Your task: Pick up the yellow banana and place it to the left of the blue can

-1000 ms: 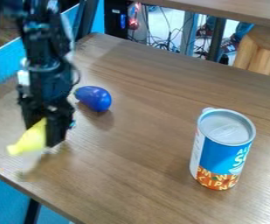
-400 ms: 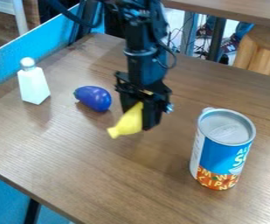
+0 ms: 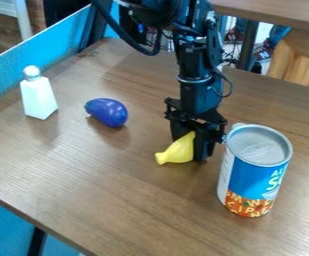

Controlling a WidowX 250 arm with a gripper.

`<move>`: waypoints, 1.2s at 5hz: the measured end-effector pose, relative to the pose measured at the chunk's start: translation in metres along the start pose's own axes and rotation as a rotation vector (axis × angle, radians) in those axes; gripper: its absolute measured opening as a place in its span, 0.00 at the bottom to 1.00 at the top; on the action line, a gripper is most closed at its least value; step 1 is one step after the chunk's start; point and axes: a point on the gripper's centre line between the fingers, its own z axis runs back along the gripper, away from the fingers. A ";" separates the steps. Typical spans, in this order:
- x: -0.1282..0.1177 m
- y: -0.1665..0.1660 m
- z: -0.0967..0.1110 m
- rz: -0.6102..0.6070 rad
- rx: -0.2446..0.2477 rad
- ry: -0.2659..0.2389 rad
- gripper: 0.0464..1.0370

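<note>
Just beside the can (image 3: 255,170), on its purple-eggplant (image 3: 107,112) side, the gripper (image 3: 191,146) hangs with its fingers closed onto a yellow, bottle-shaped object (image 3: 179,150). The object's long axis slants, its narrow end pointing away from the can. The fingers hide its wider end; whether it touches the table (image 3: 136,200) is hard to tell.

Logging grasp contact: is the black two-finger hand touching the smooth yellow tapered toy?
Touching. The camera view shows the smooth yellow tapered toy clamped in the black two-finger hand, its narrow end sticking out to the picture's left.
</note>
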 end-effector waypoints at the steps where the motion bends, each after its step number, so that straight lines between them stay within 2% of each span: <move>1: -0.004 0.002 -0.002 -0.004 0.016 -0.010 0.60; 2: -0.021 0.001 0.000 0.020 0.018 -0.003 0.86; 3: -0.030 0.007 0.026 0.087 0.008 -0.116 0.97; 4: -0.039 0.009 0.068 0.115 0.027 -0.254 0.97; 5: -0.076 0.020 0.099 0.134 0.059 -0.308 0.96; 6: -0.112 0.044 0.110 0.190 0.114 -0.283 0.96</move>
